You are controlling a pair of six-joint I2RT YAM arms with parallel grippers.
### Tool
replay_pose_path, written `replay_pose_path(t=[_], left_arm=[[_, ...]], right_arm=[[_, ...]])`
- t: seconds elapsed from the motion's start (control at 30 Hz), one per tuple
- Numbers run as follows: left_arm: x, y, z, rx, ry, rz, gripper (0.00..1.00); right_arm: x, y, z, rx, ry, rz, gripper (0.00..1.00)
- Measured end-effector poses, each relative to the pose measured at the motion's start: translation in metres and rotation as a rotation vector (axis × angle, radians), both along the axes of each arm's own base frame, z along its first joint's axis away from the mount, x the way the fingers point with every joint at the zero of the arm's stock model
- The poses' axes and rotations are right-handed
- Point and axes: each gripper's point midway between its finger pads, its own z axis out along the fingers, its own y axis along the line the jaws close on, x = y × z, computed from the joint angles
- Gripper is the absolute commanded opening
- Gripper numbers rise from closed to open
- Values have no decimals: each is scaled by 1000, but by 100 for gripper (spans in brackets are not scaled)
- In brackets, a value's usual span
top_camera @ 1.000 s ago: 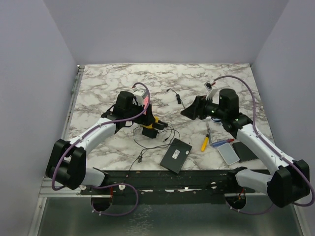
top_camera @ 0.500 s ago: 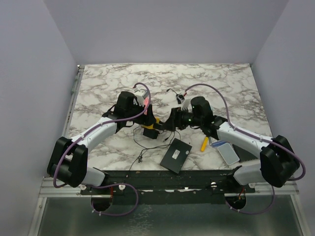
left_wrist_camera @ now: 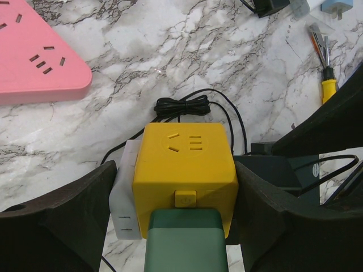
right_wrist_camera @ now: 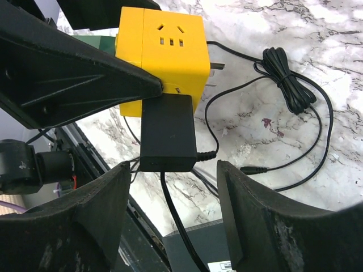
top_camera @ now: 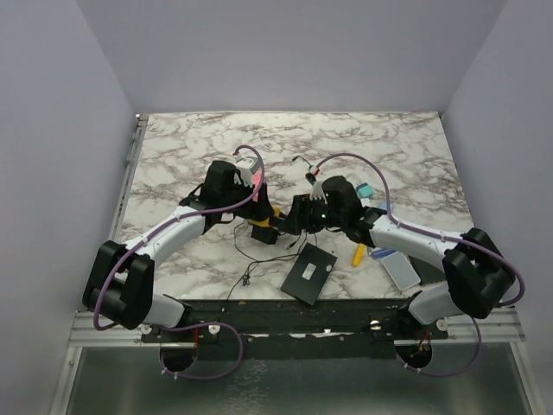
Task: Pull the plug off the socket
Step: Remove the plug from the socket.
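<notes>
A yellow cube socket (left_wrist_camera: 184,158) is held up above the marble table, also in the top view (top_camera: 262,226) and the right wrist view (right_wrist_camera: 164,48). A black adapter plug (right_wrist_camera: 167,133) is plugged into one side, a green plug (left_wrist_camera: 186,241) into the near side and a white plug (left_wrist_camera: 125,192) into the left side. My left gripper (left_wrist_camera: 176,209) is shut on the cube, one finger against the white plug, the other against the cube's right face. My right gripper (right_wrist_camera: 170,170) is open, its fingers on either side of the black adapter's cable end, apart from it.
A pink power strip (left_wrist_camera: 34,62) lies behind the cube. A coiled black cable (right_wrist_camera: 289,79) lies beside it. A black box (top_camera: 308,272), a yellow-handled screwdriver (top_camera: 358,253) and a blue-and-white case (top_camera: 400,266) lie near the front edge.
My right arm has swung left from the table's right side to the cube, and its open gripper now straddles the black adapter. The left arm and cube have not moved.
</notes>
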Motion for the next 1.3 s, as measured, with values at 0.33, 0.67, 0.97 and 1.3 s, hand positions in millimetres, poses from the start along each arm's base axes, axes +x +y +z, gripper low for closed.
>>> replay_pose_path(t=[0.33,0.67,0.97,1.3], left_arm=[[0,0,0,-1,0,-1,0],[0,0,0,-2,1,-1,0],[0,0,0,-3,3,-1,0],[0,-1,1,-5,0,-1,0]], right_arm=[[10,4,8,-23,-71,-11,66],[20,15,9,-44,-103,-6,63],[16,26,-4,-70,-75,22,61],[23,27,1,-83,-73,-17,44]])
